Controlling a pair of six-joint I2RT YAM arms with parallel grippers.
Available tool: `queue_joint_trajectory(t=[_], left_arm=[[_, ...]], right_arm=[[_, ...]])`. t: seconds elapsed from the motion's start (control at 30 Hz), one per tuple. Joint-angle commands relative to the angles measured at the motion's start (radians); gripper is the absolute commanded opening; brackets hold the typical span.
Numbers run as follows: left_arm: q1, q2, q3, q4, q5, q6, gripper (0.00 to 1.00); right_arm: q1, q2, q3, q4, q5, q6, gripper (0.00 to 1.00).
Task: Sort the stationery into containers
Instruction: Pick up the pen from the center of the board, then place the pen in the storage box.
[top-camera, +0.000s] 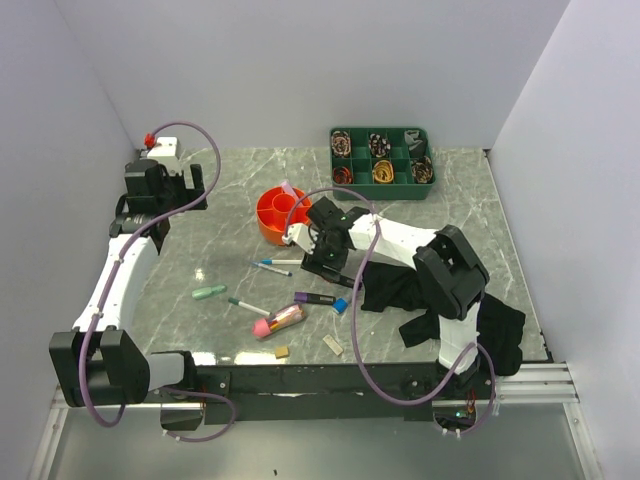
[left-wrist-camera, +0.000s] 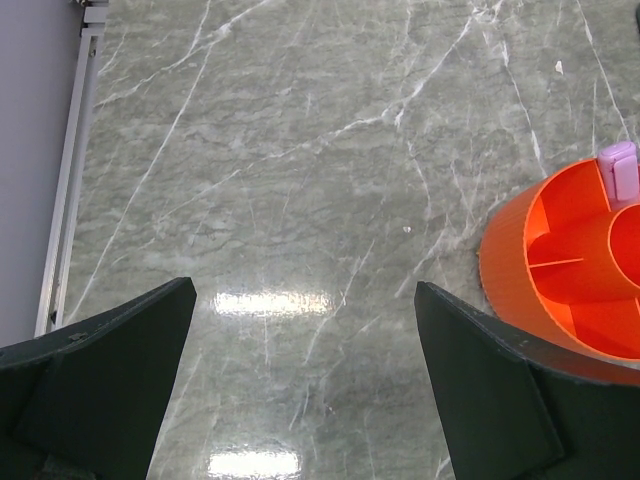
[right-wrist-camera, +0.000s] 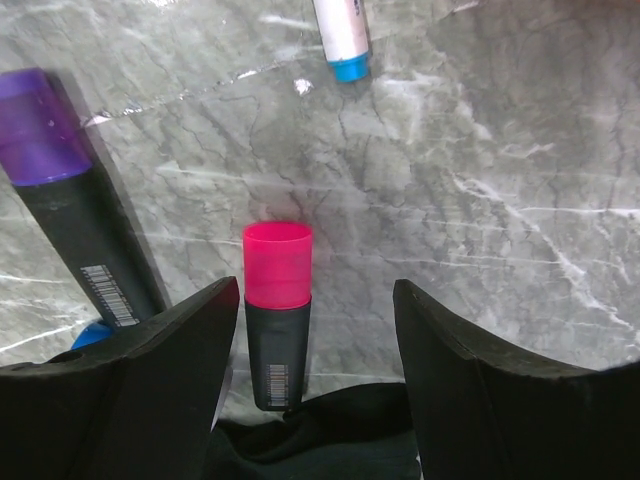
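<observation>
Orange organiser (top-camera: 283, 213) stands on the bench (left-wrist-camera: 300, 200), a pale pink piece (left-wrist-camera: 622, 170) upright in one outer section. Right fingers (right-wrist-camera: 190, 340), spread apart, straddle a pink-capped marker (right-wrist-camera: 276, 310) with a barcode on its black barrel; the purple-capped marker (right-wrist-camera: 70, 200) beside it bears another. Left fingers (left-wrist-camera: 120, 350) hang released near the organiser.

Bright, even overhead light; white glare patches shine on the marble table (left-wrist-camera: 300, 150). Shadows are soft. In the right wrist view the purple-capped marker (right-wrist-camera: 45, 140) is sharp.

Organiser (top-camera: 268, 228) behind the pens (top-camera: 282, 262) (tray (top-camera: 380, 130) farther back).
</observation>
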Motion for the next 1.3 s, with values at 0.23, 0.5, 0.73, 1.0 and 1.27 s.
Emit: queue_joint_trajectory(t=[0.23, 0.5, 0.73, 1.0, 1.27], left_arm=[[0.018, -0.002, 0.005, 0.036, 0.013, -0.026, 0.99], [0.02, -0.007, 0.002, 0.018, 0.006, -0.009, 0.99], [0.02, 0.022, 0.009, 0.019, 0.027, -0.004, 0.99], [0.018, 0.093, 0.041, -0.007, 0.062, -0.028, 0.99], [0.023, 0.18, 0.118, -0.065, 0.075, -0.008, 0.99]], right_arm=[[0.032, 0.072, 0.003, -0.007, 0.042, 0.017, 0.66], [0.055, -0.049, -0.065, 0.038, 0.053, -0.03, 0.12], [-0.072, -0.218, 0.171, 0.015, -0.176, 0.011, 0.0], [-0.212, -0.256, 0.102, 0.56, -0.39, 0.278, 0.0], [-0.207, -0.155, 0.027, 1.111, -0.312, 0.458, 0.0]])
